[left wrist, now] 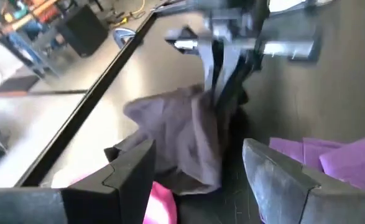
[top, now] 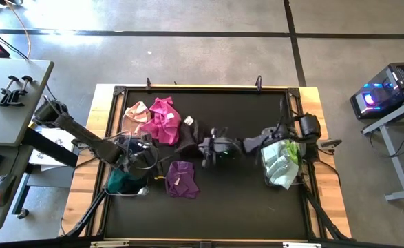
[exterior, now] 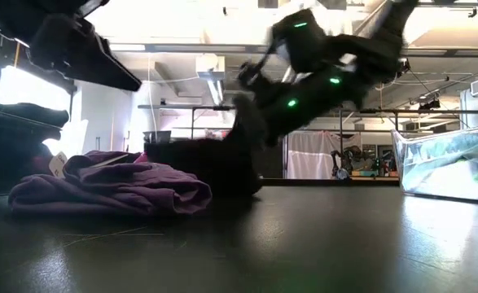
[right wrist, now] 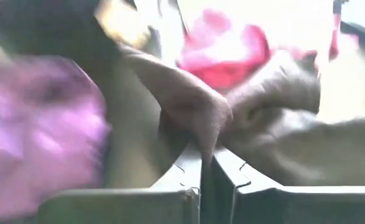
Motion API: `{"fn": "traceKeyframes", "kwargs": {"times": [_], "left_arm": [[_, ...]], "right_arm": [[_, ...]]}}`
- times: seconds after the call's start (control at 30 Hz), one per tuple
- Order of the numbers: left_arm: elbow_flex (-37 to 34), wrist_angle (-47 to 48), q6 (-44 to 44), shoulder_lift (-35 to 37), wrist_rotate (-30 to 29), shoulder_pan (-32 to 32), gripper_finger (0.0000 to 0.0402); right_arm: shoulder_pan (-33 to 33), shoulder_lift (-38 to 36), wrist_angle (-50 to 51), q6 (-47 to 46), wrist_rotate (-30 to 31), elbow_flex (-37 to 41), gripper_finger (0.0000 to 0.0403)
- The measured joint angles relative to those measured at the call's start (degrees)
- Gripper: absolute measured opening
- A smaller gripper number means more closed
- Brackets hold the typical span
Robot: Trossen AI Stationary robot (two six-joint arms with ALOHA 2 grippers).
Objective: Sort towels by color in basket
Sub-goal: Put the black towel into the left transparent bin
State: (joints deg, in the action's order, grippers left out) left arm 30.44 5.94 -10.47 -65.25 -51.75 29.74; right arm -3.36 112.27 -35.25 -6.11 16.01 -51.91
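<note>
1. At the far left of the counter (top: 208, 207), the left pincer (top: 136, 153) hovers above a basket holding dark teal cloth (top: 124, 180). Its fingers (left wrist: 123, 171) stand apart with nothing between them, as the left wrist view shows.
2. Just behind it lies a pale pink towel (top: 137, 113), touching a magenta towel (top: 163, 118) on its right. A purple towel (top: 182, 179) lies alone nearer the front edge, between the left basket and the middle of the counter.
3. In the middle, the black towel (top: 190, 138) lies with one end touching the magenta towel. Its long axis runs across the counter, toward the right arm.
4. The right pincer (top: 207, 147) reaches in from the right and is clamped together on the near end of the black towel; the right wrist view shows its fingers (right wrist: 182, 174) pressed closed on a fold of the dark cloth (right wrist: 188, 112).
5. At the far right sits a clear basket (top: 281, 164) holding white, pale mint and lime cloths.
6. The relation that matters: the black towel trails leftward from the right pincer, away from the right basket and toward the left one. The left pincer is near its free end, so I judge a drag or hand-over toward the dark-cloth basket likely, with the magenta towel at risk of being pulled along.
</note>
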Motion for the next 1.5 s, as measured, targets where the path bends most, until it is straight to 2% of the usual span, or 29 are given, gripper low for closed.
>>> {"fn": "traceKeyframes", "kwargs": {"times": [0.1,0.23,0.33,0.53,0.63,0.73,0.8,0.9,1.07,1.17,1.27,1.4,1.5], "left_arm": [[-0.02,-6.57,5.35,-3.93,-0.05,-0.45,0.0227],[-0.03,-17.85,14.62,-8.91,1.28,-2.53,0.0227],[-0.04,-26.53,22.85,-12.12,5.05,-4.59,0.0227],[-0.02,-42.61,42.56,-18.63,20.13,-9.63,0.0227],[0.00,-48.98,47.05,-22.14,22.55,-11.48,0.0227],[0.07,-51.29,46.46,-25.13,20.59,-12.28,0.0227],[0.15,-51.42,45.97,-26.76,16.76,-11.98,0.0227],[0.19,-51.76,47.16,-28.45,8.69,-10.51,0.0227],[-0.13,-52.68,52.98,-28.35,-6.20,-7.65,0.0227],[-0.02,-53.49,55.49,-27.83,-12.01,-6.94,0.0227],[0.00,-53.43,54.48,-27.75,-13.55,-6.85,0.0227],[0.00,-53.61,54.49,-27.74,-12.31,-6.59,0.0227],[0.00,-53.60,53.65,-27.74,-10.02,-7.44,0.0227]], "right_arm": [[-1.78,0.11,-20.96,-0.48,-0.19,6.07,0.0006],[-2.46,0.13,-32.98,-0.11,-0.37,9.70,0.0005],[-2.39,0.13,-34.57,-1.17,-0.63,9.17,0.0005],[-2.37,0.17,-32.84,-2.32,-4.77,5.74,0.0005],[-2.72,0.17,-32.10,-1.12,-5.29,4.56,0.0005],[-2.66,0.24,-31.57,-1.22,-4.39,4.05,0.0005],[-2.56,0.44,-31.28,-1.37,-4.03,3.94,0.0005],[-2.35,0.46,-31.85,-2.95,-2.78,3.99,0.0005],[-1.92,0.11,-28.55,-12.71,1.44,3.84,0.0005],[-0.97,0.18,-25.09,-15.75,3.00,3.88,0.0005],[-0.13,0.17,-23.17,-17.48,3.52,3.90,0.0005],[0.28,0.17,-22.44,-17.57,3.16,3.92,0.0005],[0.41,0.18,-22.50,-14.83,-4.22,3.92,0.0005]]}}
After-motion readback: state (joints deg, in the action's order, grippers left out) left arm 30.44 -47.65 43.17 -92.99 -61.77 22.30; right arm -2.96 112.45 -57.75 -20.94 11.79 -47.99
